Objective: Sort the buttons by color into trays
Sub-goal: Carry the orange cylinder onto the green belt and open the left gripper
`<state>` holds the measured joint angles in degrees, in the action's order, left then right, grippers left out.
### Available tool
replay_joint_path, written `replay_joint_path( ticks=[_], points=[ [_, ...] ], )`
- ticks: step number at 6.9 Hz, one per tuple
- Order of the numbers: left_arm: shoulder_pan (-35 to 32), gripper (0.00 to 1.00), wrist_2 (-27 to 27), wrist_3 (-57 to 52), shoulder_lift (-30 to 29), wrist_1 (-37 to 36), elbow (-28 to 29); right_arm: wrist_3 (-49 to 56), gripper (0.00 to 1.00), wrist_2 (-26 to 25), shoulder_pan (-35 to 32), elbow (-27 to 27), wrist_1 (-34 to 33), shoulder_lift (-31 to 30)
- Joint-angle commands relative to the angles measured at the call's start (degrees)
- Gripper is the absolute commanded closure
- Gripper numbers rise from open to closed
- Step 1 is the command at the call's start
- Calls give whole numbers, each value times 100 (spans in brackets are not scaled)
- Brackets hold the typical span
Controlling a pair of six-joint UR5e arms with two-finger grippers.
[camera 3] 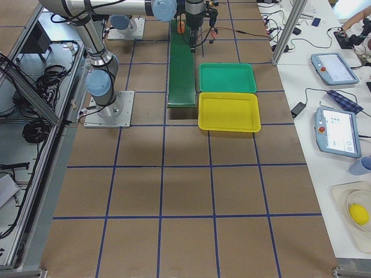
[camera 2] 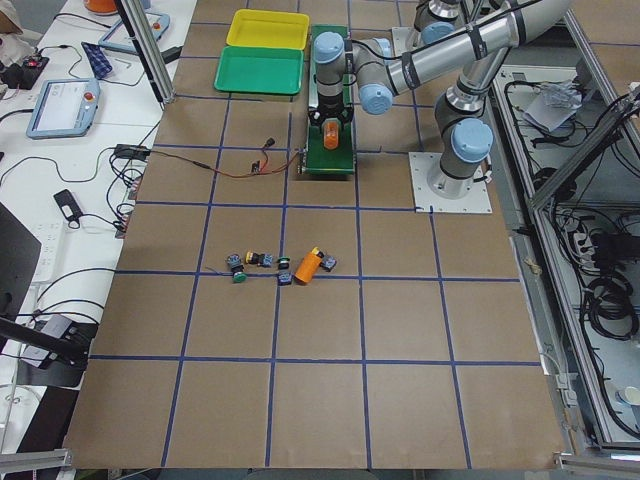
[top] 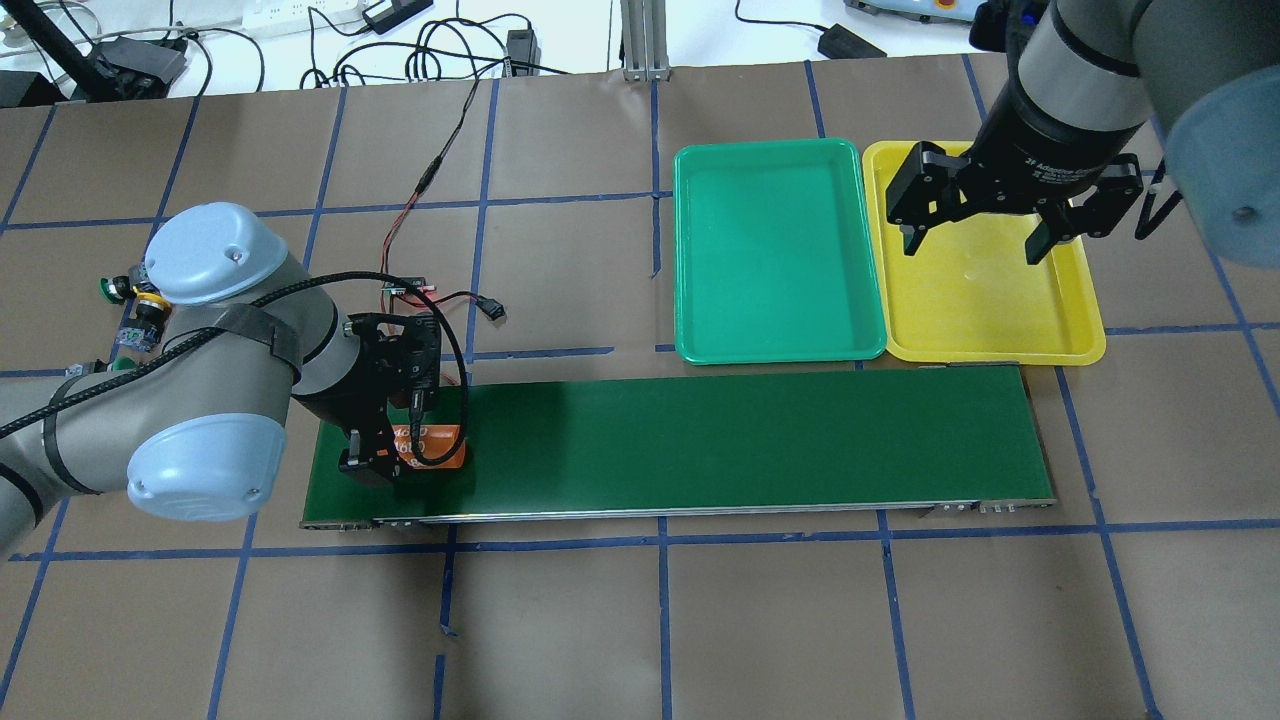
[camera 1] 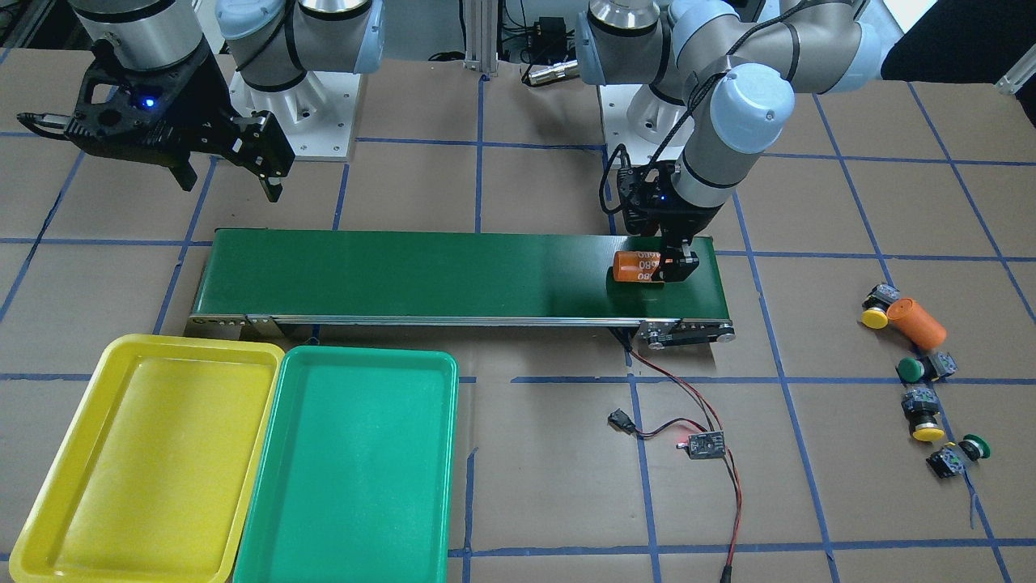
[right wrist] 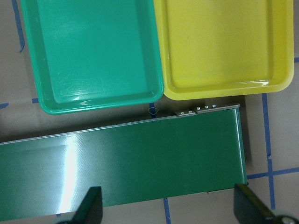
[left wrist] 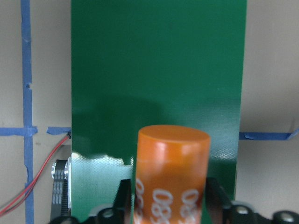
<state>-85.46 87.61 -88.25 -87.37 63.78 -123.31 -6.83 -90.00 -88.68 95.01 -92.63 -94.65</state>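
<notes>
Overhead exterior view, starting off the conveyor belt's (top: 740, 440) left end: the buttons (camera 1: 913, 369) lie loose on the table well clear of the belt, all four in a scattered row with a second orange cylinder (camera 1: 916, 322) among them. None has been sorted.

On the belt's left end, the left gripper (top: 405, 450) is opening around an orange cylinder (top: 440, 447) marked 4680, which lies on its side on the belt surface. That is no button, so I take it for a distractor being dealt with at the loading end.

Past the belt's right half, on its far side, the green tray (top: 775, 250) and yellow tray (top: 990, 310) sit rim to rim; neither holds a button. The right gripper (top: 975, 245) hangs high above the belt's right half, fingers spread wide and holding nothing, probably stationed there to take whatever the belt delivers.
</notes>
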Motion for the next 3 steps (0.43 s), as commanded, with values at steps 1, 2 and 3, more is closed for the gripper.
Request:
replay_joint_path(
  ticks=[1,2,3],
  points=[
    [142,0,2,80,-61,-207,62,-3,0,0,0,0,-1,-1],
    [300,0,19,80,-44,-470,79,-3,0,9,-9,0,-1,-1],
    [902,0,11,-25,-78,-594,97,-3,0,9,0,0,-10,-1]
  ],
)
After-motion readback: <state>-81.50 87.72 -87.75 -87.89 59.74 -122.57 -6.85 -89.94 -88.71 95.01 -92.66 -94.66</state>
